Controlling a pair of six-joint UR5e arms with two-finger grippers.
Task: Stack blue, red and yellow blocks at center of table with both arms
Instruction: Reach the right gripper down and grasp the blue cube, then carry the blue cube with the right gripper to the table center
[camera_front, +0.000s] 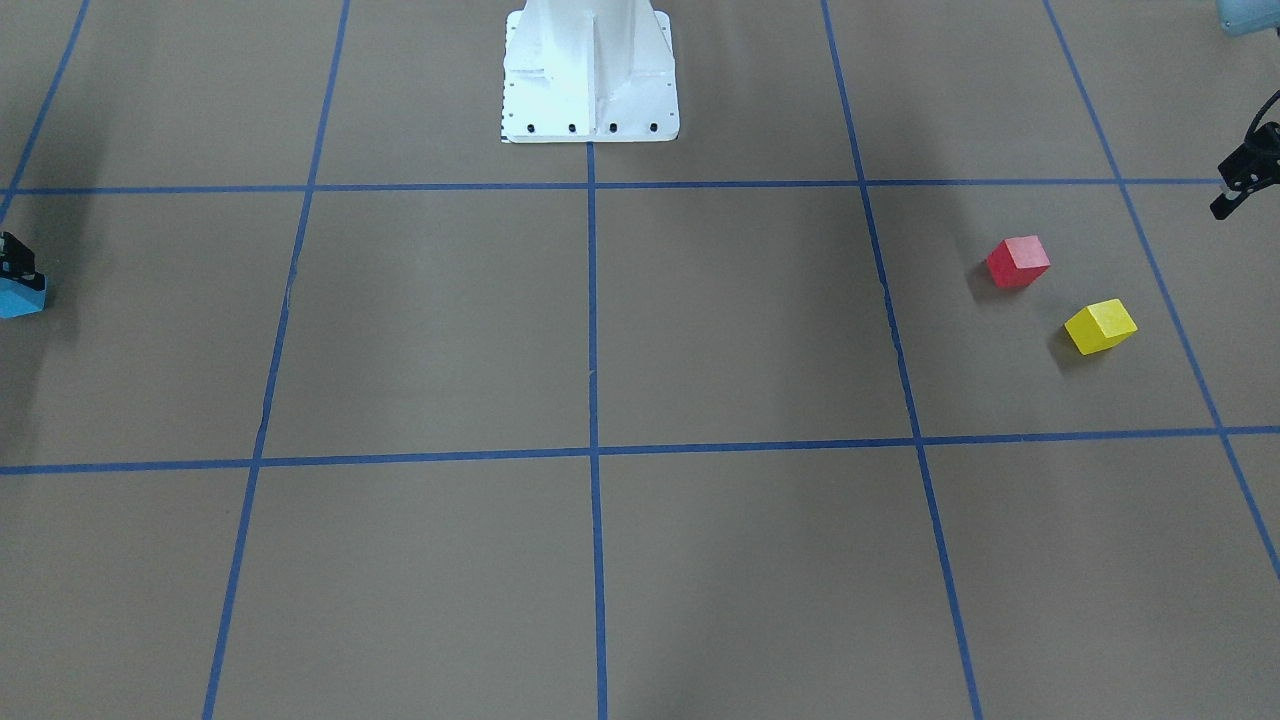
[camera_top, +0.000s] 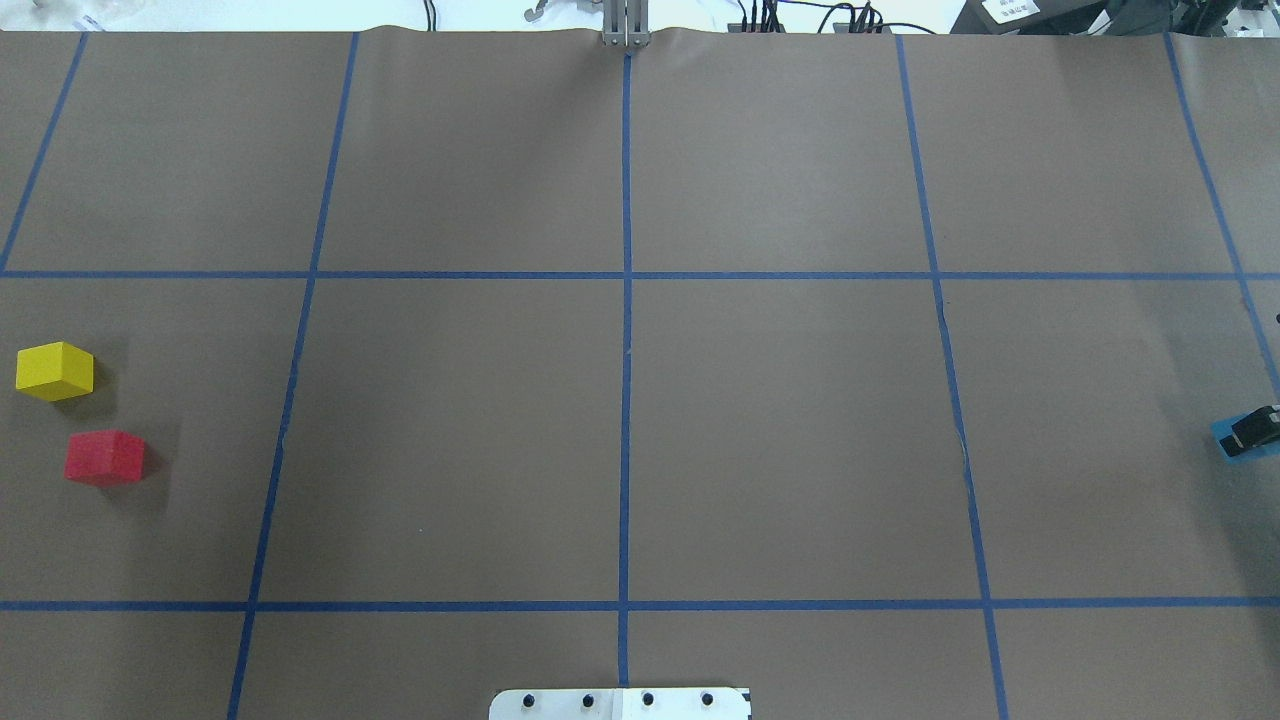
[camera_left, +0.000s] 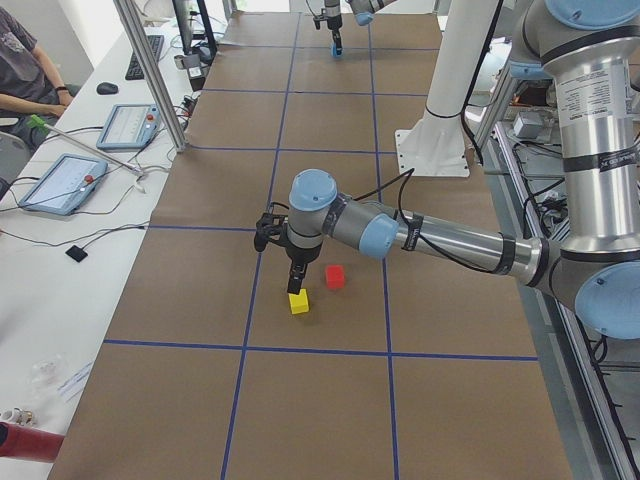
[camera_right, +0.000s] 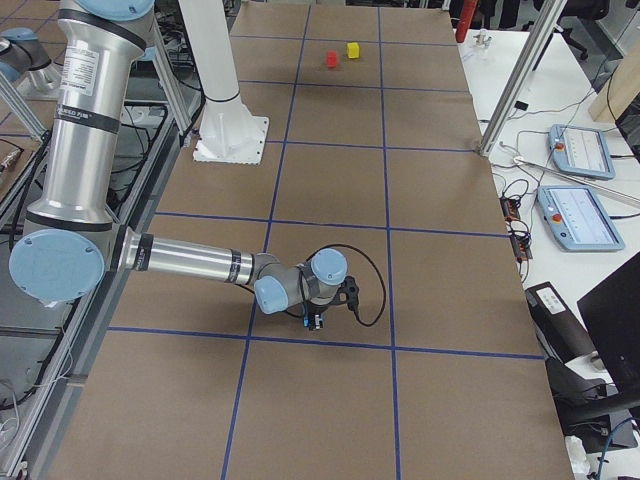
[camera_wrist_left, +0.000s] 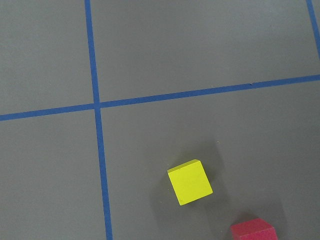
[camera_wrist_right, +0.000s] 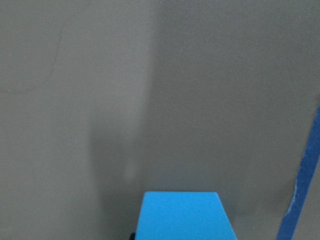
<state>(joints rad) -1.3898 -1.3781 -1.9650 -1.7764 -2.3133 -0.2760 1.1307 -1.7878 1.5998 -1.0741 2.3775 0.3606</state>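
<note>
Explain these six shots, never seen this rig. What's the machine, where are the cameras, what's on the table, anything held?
Two jointed robot arms, each ending in a two-finger gripper, work at a taped table. Two pictures look down on it, two look along it from its ends, two come from wrist cameras. The red block and yellow block lie free, close together, with the left gripper hanging above them. The right gripper is down at the blue block; whether it grips it, I cannot tell.

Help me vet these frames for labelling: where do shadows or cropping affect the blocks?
Front-facing view: soft shadows beside the red block and yellow block; blue block cut by the edge. Right wrist view: blue block cropped at bottom, broad shadow band on the table. Left wrist view: sharp, red block cropped.
</note>
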